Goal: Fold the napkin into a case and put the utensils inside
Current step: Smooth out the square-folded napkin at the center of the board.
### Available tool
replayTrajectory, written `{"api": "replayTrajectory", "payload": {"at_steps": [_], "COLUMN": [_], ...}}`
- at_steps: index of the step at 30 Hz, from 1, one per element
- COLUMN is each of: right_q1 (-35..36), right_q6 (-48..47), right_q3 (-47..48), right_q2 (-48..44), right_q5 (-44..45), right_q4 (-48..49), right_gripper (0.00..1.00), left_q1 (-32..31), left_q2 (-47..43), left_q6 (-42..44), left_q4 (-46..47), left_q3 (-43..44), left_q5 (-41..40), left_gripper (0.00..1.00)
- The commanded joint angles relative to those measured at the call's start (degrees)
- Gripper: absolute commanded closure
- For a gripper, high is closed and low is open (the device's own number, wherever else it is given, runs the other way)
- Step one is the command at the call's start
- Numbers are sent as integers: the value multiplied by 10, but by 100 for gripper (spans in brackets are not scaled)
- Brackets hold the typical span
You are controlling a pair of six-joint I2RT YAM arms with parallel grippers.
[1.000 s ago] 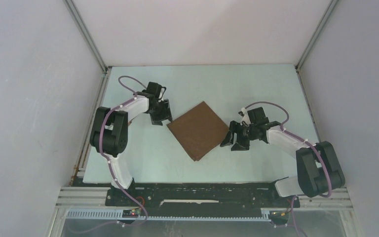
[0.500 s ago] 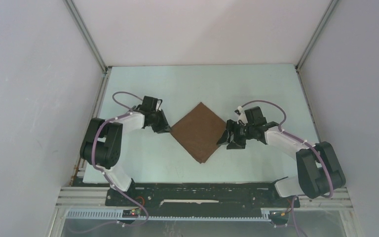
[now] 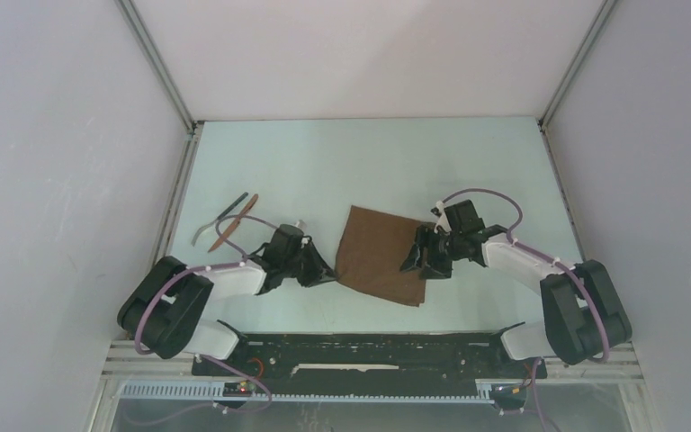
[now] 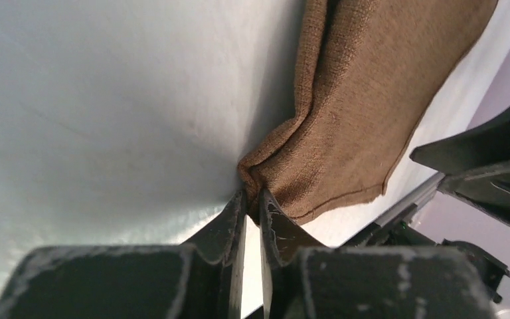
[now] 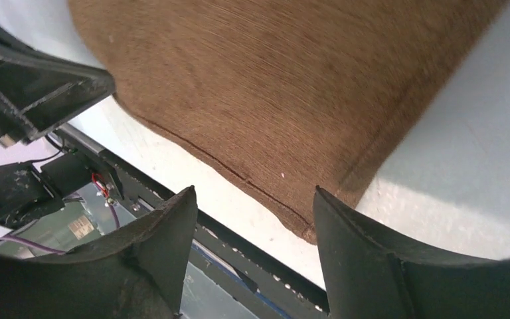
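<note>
Left gripper [image 4: 253, 203] is pinching one corner of the dark brown square cloth napkin [image 3: 380, 256]. Its fingers are pressing together on a bunched-up bit of fabric right down at the pale tabletop [image 3: 369, 162], and the wrist view is showing that pretty clearly. The napkin is lying a bit rumpled mid-table between the two arms. Right gripper [image 5: 252, 199] is sitting at the cloth's opposite side with its jaws spread wide. A hemmed corner is lying between them, not gripped. The silver-tined fork with a dark handle [image 3: 223, 216] and the thin reddish-brown knife-shaped piece [image 3: 237, 225] are lying side by side off to the left, well apart from the napkin.
</note>
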Motion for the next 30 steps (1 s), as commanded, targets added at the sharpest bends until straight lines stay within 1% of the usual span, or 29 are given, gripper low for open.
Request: {"api": "replayTrajectory", "payload": {"at_steps": [1,4,7,10,14,16,18,19,21,23,24,26,28,30], "right_q1": [-37,-82,-104,-111,-112,-114,-115,-115,-115,-115,-115,-115,-115,-115], "right_q6": [44,73,78,83,86,71,50,46,46,43,44,44,42,43], "right_q3": [-33,-73,-91,-96,-102,-108,-111,-115,-116,-115,-114,-110,-105,-104], "right_q2": [-44,-77,-116,-144,-179,-184,-174,-165,-150,-141,-136,-128,-120,-115], "right_q5": [32,19,41,60,89,94,74,60,53,50,50,52,54,58], "right_q4": [-58,-74,-110,-141,-156,-148,-130,-114,-99,-84,-77,-70,-72,-71], "right_gripper": [29,37,38,39,39,37,36,35,34,33,33,31,31,31], "left_q1": [-49,-86,-109,-128,-150,-165,-168,-168,-168,-168,-168,-165,-159,-147], "left_q2": [-16,-22,-18,-9,-2,-10,-42,-67,-127,-188,-214,-256,-284,-288], "left_q6": [-62,-83,-103,-131,-198,-216,-224,-224,-209,-180,-167,-145,-124,-103], "left_q4": [9,14,23,43,105,122,121,110,50,-31,-71,-128,-168,-161], "left_q3": [-29,-35,-41,-48,-85,-103,-129,-143,-150,-133,-124,-108,-95,-87], "left_q5": [-20,-24,-22,-9,13,19,18,14,-2,-19,-25,-39,-60,-62], "left_gripper": [87,89,91,93,91,86,76,68,54,41,33,24,24,28]}}
